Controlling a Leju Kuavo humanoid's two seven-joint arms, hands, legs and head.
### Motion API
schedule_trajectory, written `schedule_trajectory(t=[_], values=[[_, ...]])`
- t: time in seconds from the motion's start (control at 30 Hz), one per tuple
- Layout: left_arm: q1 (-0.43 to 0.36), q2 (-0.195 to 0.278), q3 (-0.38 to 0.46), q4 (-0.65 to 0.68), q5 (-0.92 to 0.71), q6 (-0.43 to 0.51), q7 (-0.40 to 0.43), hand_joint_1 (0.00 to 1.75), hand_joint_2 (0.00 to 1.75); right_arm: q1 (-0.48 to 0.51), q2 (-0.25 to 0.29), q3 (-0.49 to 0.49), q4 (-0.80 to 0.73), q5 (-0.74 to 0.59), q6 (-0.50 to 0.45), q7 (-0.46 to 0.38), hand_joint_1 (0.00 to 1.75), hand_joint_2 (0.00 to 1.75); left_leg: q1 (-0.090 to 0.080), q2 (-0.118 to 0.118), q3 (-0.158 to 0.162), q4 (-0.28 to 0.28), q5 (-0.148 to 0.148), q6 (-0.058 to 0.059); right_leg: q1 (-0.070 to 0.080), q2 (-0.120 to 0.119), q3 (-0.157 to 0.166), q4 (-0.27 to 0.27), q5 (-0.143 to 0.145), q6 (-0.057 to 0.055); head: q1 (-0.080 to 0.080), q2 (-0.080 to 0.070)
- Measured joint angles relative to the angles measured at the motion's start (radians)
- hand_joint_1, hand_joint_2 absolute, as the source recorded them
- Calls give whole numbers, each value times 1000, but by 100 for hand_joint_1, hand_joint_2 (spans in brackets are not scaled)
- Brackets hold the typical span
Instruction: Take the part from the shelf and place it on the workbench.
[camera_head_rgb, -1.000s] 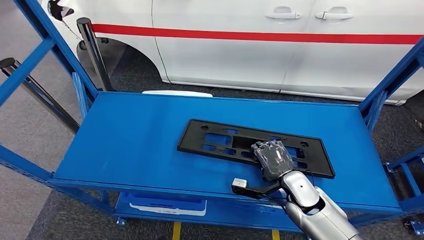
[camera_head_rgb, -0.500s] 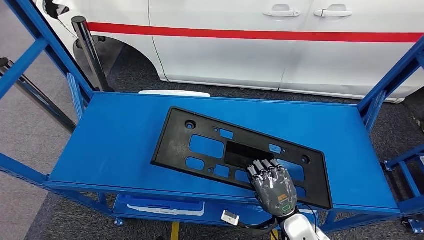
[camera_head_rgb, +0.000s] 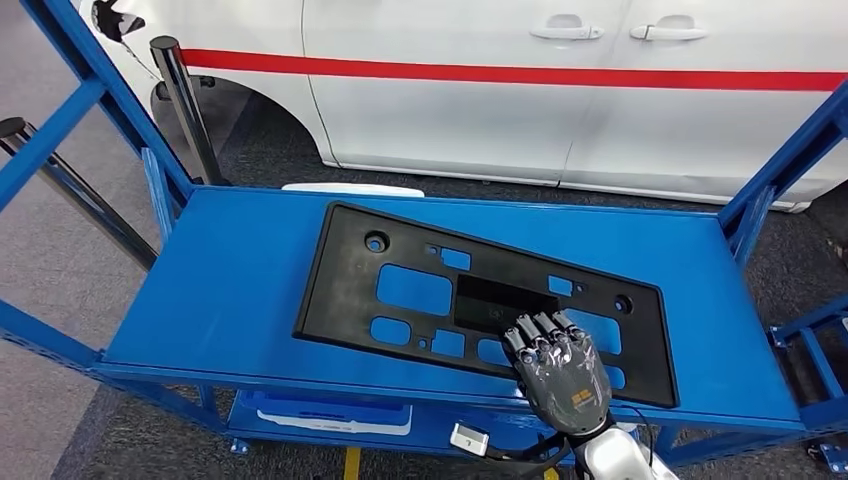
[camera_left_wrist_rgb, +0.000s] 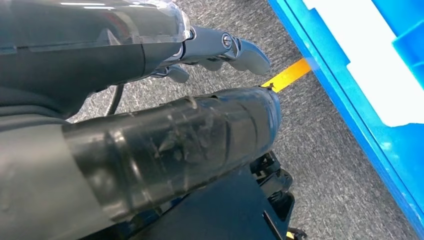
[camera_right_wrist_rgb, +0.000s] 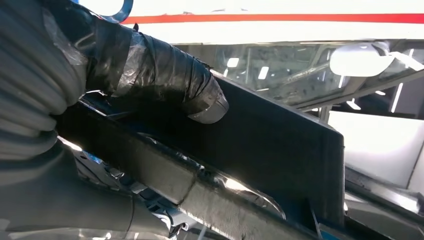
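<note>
The part is a flat black plastic panel (camera_head_rgb: 410, 290) with several cut-outs, held tilted above the blue shelf deck (camera_head_rgb: 230, 290). My right hand (camera_head_rgb: 560, 375) grips its near edge right of the middle, fingers over the top face. In the right wrist view the taped thumb (camera_right_wrist_rgb: 165, 80) presses against the panel (camera_right_wrist_rgb: 280, 145). My left hand (camera_left_wrist_rgb: 150, 100) hangs low beside the shelf over grey carpet, its thumb and fingers (camera_left_wrist_rgb: 235, 47) apart and holding nothing.
Blue shelf uprights rise at the left (camera_head_rgb: 90, 70) and the right (camera_head_rgb: 790, 150). A white car (camera_head_rgb: 560, 110) with a red stripe stands close behind. A black post (camera_head_rgb: 190, 100) stands at the back left. A blue bin (camera_head_rgb: 330, 412) sits on the lower deck. Yellow tape (camera_left_wrist_rgb: 287, 75) marks the floor.
The panel lay flat on the deck a second ago; now its far side is raised and it sits nearer me. My right hand has drawn back toward my body with it.
</note>
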Motion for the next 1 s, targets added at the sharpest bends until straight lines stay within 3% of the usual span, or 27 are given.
schedule_trajectory(t=[0.1,0.17,0.23,0.27,0.3,0.33,0.43,0.5,0.6,0.67,0.77,0.83,0.87,0.93,1.0], values=[[0,0,1,0,0,2,0,0,0,-9,-5,1,-2,0,0,1,175,175,2,0,-6,15,-13,-14,-2,0,1,-8,7,-17,0,0],[-1,0,2,0,0,3,0,0,87,-29,-8,8,-1,0,4,20,175,175,5,0,-41,94,-63,-24,-5,-1,1,-11,10,-27,0,0],[0,0,3,0,0,1,-4,0,175,-55,-12,31,0,0,12,55,175,175,8,1,-101,224,-122,-29,-2,-1,0,-11,10,-30,-1,0],[0,0,4,0,0,-2,-7,0,175,-69,-15,47,2,0,15,72,175,175,8,1,-122,269,-133,-30,-1,-1,-1,-11,10,-31,-1,0],[1,0,4,0,0,-7,-11,0,175,-81,-18,64,5,0,18,87,175,175,8,1,-127,278,-125,-29,0,-1,0,-11,10,-31,-1,0],[1,0,4,0,1,-11,-15,0,175,-92,-21,81,7,0,19,100,175,175,8,1,-113,247,-99,-26,1,-1,1,-11,10,-31,-1,0],[-1,1,6,0,1,-20,-24,0,175,-121,-27,127,11,0,21,128,175,175,2,0,-21,53,-10,-9,5,-1,3,-10,10,-28,0,0],[-2,1,7,0,1,-25,-28,0,175,-137,-30,149,13,0,21,143,175,175,-3,0,1,-1,-1,-2,5,-1,-1,-10,12,-21,0,0],[2,1,10,0,1,-21,-26,0,175,-155,-37,177,16,0,23,165,175,175,1,1,6,-17,9,7,4,-1,-3,-8,9,-6,0,0],[1,1,11,0,2,-6,-18,0,175,-169,-43,193,17,0,27,181,175,175,6,3,11,-29,17,15,4,-2,-27,49,-30,2,0,0],[-2,1,12,0,-1,31,9,0,175,-180,-49,218,20,0,33,204,175,175,4,4,11,-28,17,19,0,-2,-108,225,-110,10,1,0],[-2,1,13,0,-5,54,25,0,175,-182,-52,236,23,0,37,219,175,175,4,3,10,-26,16,19,-2,-2,-130,268,-111,13,1,0],[-2,0,13,0,-7,63,30,0,175,-185,-54,244,25,0,38,225,175,175,5,3,10,-24,15,19,-4,-2,-117,240,-87,14,1,0],[-2,-2,13,0,-12,79,40,0,175,-193,-57,259,27,0,42,238,175,175,6,1,10,-15,8,14,-8,-3,-57,117,-24,14,1,0],[-2,-4,13,0,-16,89,46,0,175,-203,-60,273,30,0,44,246,175,175,3,0,5,-2,0,5,-6,-2,-11,17,8,8,1,0]])
